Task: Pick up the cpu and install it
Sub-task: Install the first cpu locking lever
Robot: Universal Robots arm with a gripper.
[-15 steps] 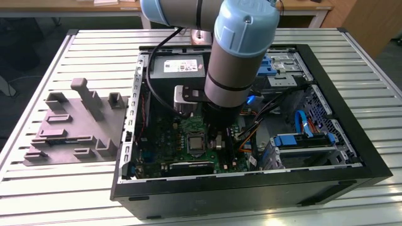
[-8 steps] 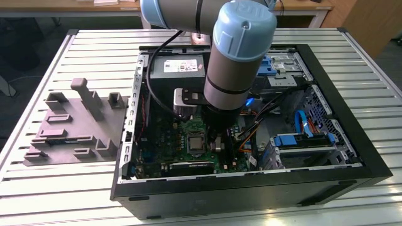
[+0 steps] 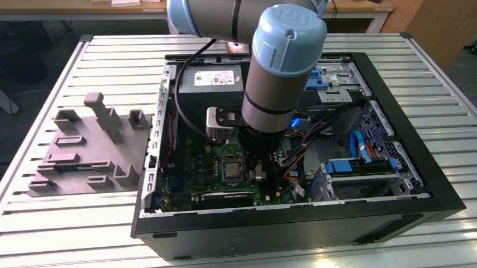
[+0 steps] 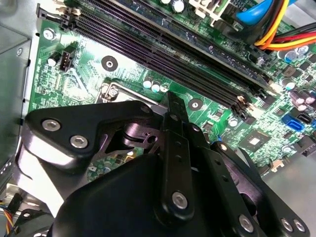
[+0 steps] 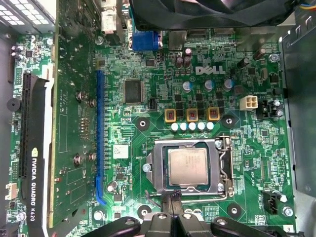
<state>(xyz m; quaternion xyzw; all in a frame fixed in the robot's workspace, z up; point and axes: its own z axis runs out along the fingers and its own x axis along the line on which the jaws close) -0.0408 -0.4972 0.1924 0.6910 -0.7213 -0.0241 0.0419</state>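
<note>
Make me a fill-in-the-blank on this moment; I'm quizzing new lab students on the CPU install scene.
1. In the first wrist view, the cpu lies inside the silver-grey metal ____ frame on the motherboard.
2. In the exterior view, the grey moulded tray sits outside the computer case, on the exterior view's ____.
3. The table under the case is made of pale metal ____.
4. The cpu's top is silvery and ____ in shape.

Missing words: socket; left; slats; square
</note>
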